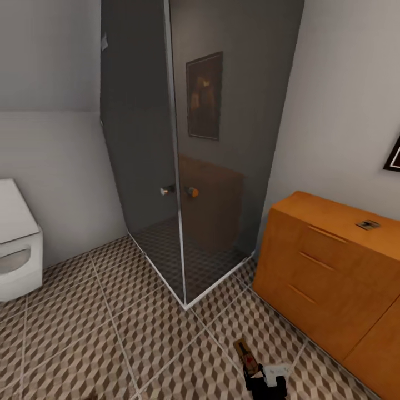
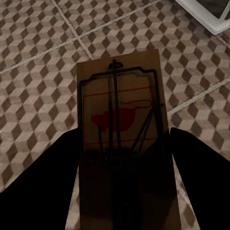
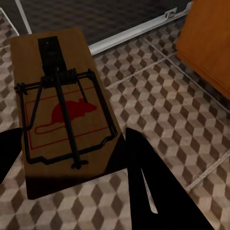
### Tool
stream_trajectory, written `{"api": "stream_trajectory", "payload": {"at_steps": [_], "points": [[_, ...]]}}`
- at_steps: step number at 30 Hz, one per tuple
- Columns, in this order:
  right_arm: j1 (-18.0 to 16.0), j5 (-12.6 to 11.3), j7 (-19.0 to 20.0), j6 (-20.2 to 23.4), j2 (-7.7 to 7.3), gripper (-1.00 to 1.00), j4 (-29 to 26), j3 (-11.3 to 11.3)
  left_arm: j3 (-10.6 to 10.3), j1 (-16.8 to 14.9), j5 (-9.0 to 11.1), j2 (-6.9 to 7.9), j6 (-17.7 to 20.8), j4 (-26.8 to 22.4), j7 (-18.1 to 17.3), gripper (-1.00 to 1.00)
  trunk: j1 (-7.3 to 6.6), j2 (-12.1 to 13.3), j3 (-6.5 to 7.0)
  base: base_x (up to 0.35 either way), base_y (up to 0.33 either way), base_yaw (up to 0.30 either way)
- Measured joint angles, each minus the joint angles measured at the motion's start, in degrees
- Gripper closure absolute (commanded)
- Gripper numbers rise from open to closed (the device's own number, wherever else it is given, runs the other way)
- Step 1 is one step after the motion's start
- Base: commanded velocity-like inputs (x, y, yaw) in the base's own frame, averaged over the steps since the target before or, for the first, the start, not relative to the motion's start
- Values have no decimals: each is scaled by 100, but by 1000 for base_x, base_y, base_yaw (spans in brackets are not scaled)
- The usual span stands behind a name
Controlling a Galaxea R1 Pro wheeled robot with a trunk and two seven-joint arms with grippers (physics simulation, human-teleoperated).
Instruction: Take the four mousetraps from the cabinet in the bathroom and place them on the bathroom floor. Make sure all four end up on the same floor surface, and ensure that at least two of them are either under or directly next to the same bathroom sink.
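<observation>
Right now each gripper, left (image 2: 120,158) and right (image 3: 72,163), is clenched on a mousetrap (image 2: 122,120), boards jutting past the jaws above the bathroom floor (image 1: 111,333); a shallow pinch might slip, dropping one away from the sink

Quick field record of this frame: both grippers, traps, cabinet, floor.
left gripper: shut on a mousetrap
right gripper: shut on a second mousetrap
cabinet: drawers closed, one mousetrap on top
bathroom floor: cube-pattern tiles, no trap lying on it in view
nearby: glass shower stall, toilet
</observation>
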Motion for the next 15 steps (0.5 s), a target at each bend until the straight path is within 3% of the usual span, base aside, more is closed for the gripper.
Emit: {"api": "stream_trajectory", "payload": {"at_steps": [15], "points": [[0,0,1,2,2,100,0,0,0,1,0,0,0,4,0,100,0,0,0,0,0,258]]}}
